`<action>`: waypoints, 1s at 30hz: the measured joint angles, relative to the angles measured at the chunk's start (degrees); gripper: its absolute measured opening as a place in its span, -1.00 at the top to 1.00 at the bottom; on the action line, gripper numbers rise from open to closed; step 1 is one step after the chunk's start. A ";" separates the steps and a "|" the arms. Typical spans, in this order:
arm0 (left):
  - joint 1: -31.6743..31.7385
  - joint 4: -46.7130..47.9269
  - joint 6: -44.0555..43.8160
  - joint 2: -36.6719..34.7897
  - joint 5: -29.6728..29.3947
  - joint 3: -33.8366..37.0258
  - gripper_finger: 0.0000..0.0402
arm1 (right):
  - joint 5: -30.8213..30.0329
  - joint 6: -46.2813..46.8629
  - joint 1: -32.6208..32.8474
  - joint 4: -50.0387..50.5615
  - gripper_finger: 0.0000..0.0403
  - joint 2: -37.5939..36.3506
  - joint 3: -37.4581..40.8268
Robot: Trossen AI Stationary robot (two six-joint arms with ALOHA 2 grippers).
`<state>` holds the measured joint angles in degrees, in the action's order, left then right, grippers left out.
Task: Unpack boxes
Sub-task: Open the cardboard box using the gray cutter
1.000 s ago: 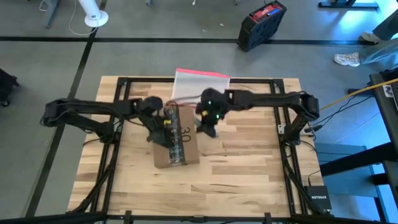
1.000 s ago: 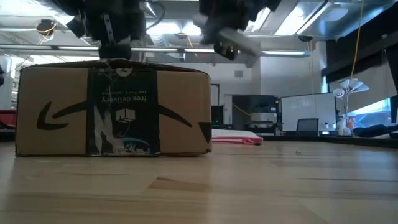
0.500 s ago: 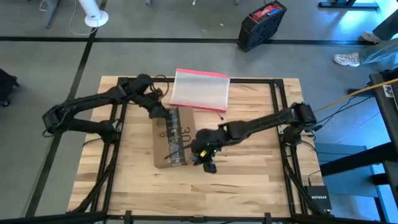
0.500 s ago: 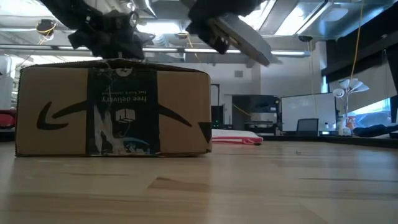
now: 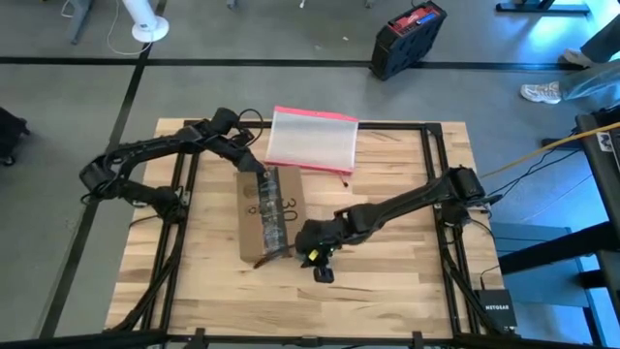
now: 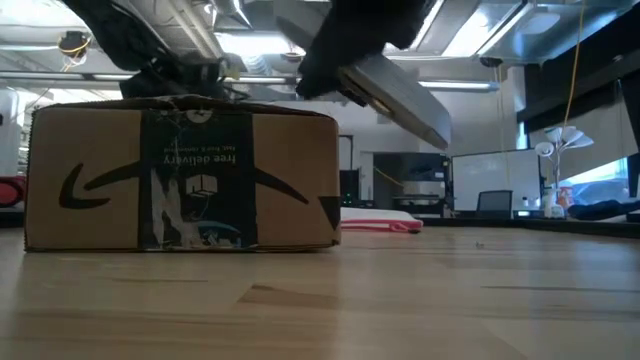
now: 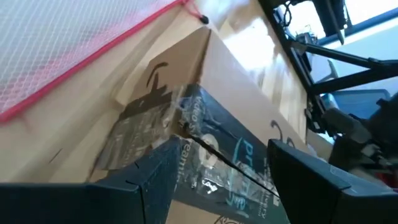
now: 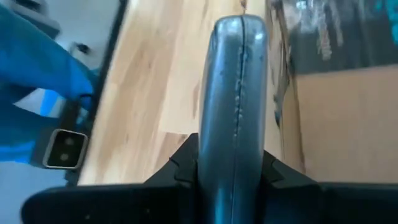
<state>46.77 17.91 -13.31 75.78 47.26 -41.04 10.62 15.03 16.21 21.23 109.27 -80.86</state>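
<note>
Brown corrugated cardboard box point(image 5: 268, 215) sits left of centre on the table point(image 5: 387, 252), long axis running from the far edge toward the near edge in the high view. A black printed tape strip point(image 6: 197, 180) runs along the top and down the near end face, where the low view shows it crossing the smile-arrow logo point(image 6: 90, 190). Box rests flat on its base, top flaps closed.

Left gripper point(image 5: 254, 167) is at the far end of the box, just above its top edge, fingers point(image 7: 143, 180) spread wide; the left wrist view shows the taped end of the box between and beyond them, nothing clamped. Right gripper point(image 5: 319, 268) is low by the near right corner of the box, beside it and not touching as far as can be seen; its fingers point(image 8: 231, 93) are closed on a grey tool in the right wrist view, held between them.

Table is light wood planks in a black metal frame. A clear plastic pouch point(image 5: 312, 141) with a pink-red edge lies at the far edge, just behind the box. Grey floor beyond; a black and red case point(image 5: 408, 37) stands on it, a white fan base point(image 5: 148, 27) at far left. The low view shows office desks and monitors behind.

Box contents hidden. In the low view both grippers are cut off by the top of the picture.
</note>
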 joint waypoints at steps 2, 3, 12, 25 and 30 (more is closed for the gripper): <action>0.30 0.16 0.01 0.09 0.93 0.00 -0.17 | -3.66 1.54 0.39 1.32 0.68 0.38 -0.02; 0.45 0.59 -0.05 0.11 1.70 0.00 -0.17 | -6.16 2.73 0.63 3.70 0.68 0.38 -0.02; -2.06 15.13 4.25 -0.45 8.24 0.00 -0.17 | -16.23 5.50 -1.39 13.80 0.68 0.38 -0.02; -10.94 33.16 7.48 -8.40 8.25 0.00 -0.17 | -19.19 5.74 -4.71 25.38 0.68 -0.37 -0.02; -14.43 34.07 1.34 -12.71 8.52 0.00 -0.17 | -18.74 4.22 -5.73 26.25 0.68 -0.39 -0.04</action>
<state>32.34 51.98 -11.96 63.06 55.78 -41.04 -8.12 19.25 10.48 47.48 108.88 -80.90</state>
